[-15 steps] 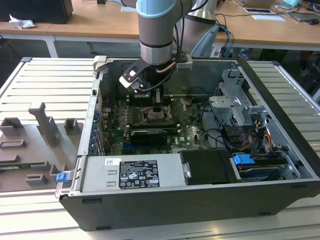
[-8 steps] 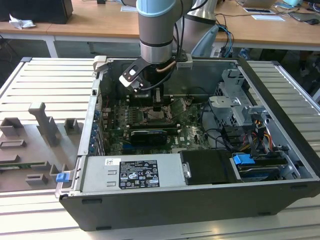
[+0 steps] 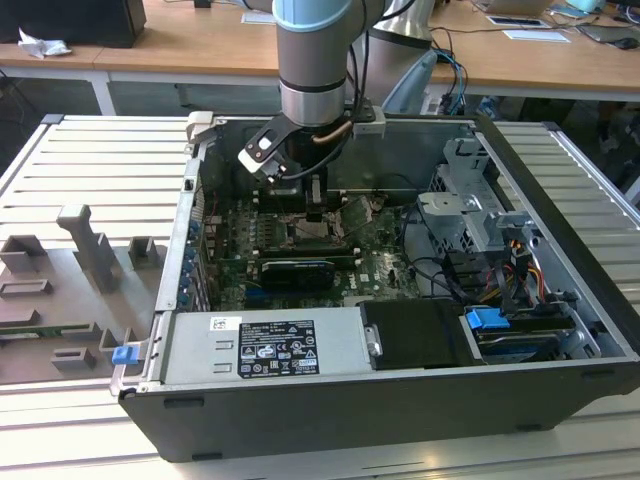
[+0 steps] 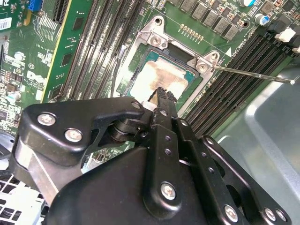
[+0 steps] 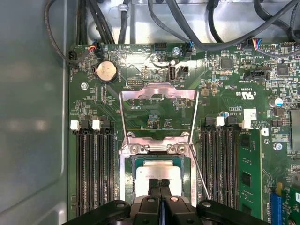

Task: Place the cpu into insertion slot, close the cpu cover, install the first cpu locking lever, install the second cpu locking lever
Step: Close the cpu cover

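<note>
Cpu (image 5: 157, 171) is lying flat in the slot (image 5: 125, 183), pale face up, with the silver rim framing it on the green board (image 5: 154, 117). The jaws are pressed together, and in both wrist views their black tips are sitting right at the near edge of the cpu (image 4: 154, 77); whether they are actually touching its face I cannot tell.

The cover (image 5: 158, 93) is standing open, swung back on its hinge off the slot, so the board is showing through its centre window. 1 lever (image 5: 199, 173), a thin wire rod, is sticking out unlatched beside the slot, slanting over the nearest memory slots (image 5: 220, 173). In the second wrist view another lever (image 4: 253, 75) is running from the slot's corner bracket out over a 2nd bank of memory slots (image 5: 93, 173). This bank is flanking the slot on its other side. A round coin battery (image 5: 105, 71) is sitting on the board beyond the cover, and dark cables (image 5: 187, 23) are looping past the board's far edge.

In the exterior view the arm (image 3: 315, 60) is reaching straight down into the open case (image 3: 560, 300), which is lying on its side on a slatted counter (image 3: 60, 170). Grey fixtures (image 3: 85, 240) are sitting on the counter at the exterior view's left.
</note>
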Robot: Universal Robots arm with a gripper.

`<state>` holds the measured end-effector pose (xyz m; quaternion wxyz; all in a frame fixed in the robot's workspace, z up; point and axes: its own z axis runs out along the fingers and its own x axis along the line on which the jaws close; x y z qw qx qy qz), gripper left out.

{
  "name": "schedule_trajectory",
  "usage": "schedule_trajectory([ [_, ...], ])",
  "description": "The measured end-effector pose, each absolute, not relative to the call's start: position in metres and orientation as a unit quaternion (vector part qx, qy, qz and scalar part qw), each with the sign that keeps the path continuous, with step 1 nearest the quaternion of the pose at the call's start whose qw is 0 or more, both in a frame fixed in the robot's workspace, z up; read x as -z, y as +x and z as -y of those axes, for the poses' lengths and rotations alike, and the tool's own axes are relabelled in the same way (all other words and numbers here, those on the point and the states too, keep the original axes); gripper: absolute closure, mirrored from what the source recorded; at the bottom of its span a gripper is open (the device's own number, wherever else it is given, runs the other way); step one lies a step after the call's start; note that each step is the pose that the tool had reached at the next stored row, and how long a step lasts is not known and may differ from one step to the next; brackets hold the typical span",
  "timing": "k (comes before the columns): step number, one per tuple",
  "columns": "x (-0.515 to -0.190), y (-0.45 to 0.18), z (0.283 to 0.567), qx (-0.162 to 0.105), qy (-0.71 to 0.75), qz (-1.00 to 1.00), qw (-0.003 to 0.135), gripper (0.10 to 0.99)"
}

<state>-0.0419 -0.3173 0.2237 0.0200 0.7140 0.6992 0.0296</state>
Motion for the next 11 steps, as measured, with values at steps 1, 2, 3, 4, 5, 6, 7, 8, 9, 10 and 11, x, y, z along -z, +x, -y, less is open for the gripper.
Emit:
schedule_trajectory([
  [1,-0.2239,-0.0419,0.3173,-0.030,0.714,-0.699,0.020,0.980],
  [2,-0.2241,-0.0419,0.3173,-0.030,0.714,-0.699,0.020,0.980],
  [3,-0.2243,-0.0419,0.3173,-0.030,0.714,-0.699,0.020,0.980],
  [4,-0.2245,-0.0419,0.3173,-0.030,0.714,-0.699,0.020,0.980],
  [5,-0.2247,-0.0419,0.3173,-0.030,0.714,-0.699,0.020,0.980],
  [6,-0.2249,-0.0419,0.3173,-0.030,0.714,-0.699,0.020,0.980],
  [7,-0.2250,-0.0419,0.3173,-0.030,0.714,-0.699,0.020,0.980],
  [8,-0.2252,-0.0419,0.3173,-0.030,0.714,-0.699,0.020,0.980],
  [9,-0.2255,-0.0419,0.3173,-0.030,0.714,-0.699,0.020,0.980],
  [10,-0.2259,-0.0419,0.3173,-0.030,0.714,-0.699,0.020,0.980],
  [11,-0.2263,-0.0419,0.3173,-0.030,0.714,-0.699,0.020,0.980],
])
